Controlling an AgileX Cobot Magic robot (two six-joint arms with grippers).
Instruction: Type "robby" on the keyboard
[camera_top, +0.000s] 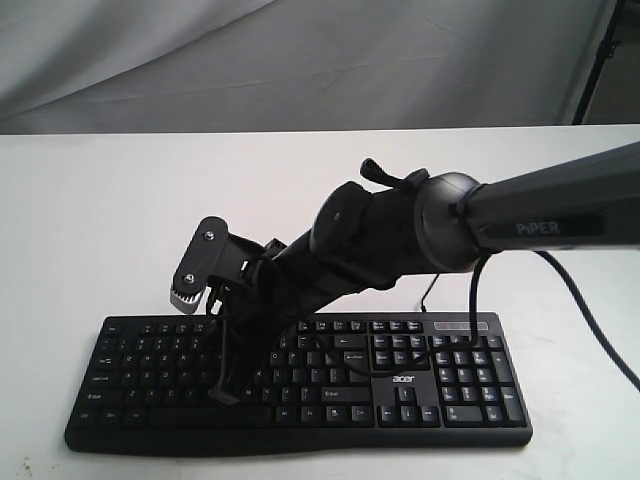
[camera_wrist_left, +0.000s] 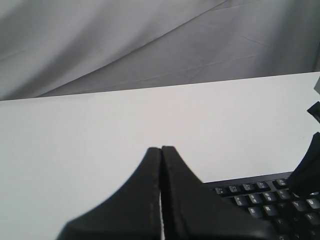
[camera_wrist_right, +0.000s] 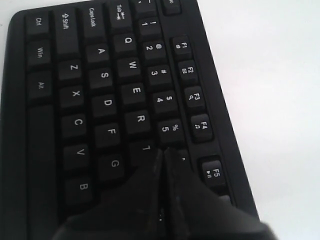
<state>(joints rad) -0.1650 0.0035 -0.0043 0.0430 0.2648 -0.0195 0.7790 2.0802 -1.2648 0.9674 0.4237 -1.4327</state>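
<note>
- I am looking at the black keyboard (camera_top: 450, 400) lying flat on the white counter (camera_top: 100, 220).
- My right arm (camera_top: 540, 215) is reaching across it toward the letter keys.
- The right jaws are sitting pressed together, holding nothing, and are pointing down by the T key (camera_wrist_right: 143, 149). I cannot tell if they are touching it.
- The left jaws are squeezed shut too, hanging over bare counter beside the keyboard's corner.

Bright, even light — soft shadows, wrist views slightly blurred.
</note>
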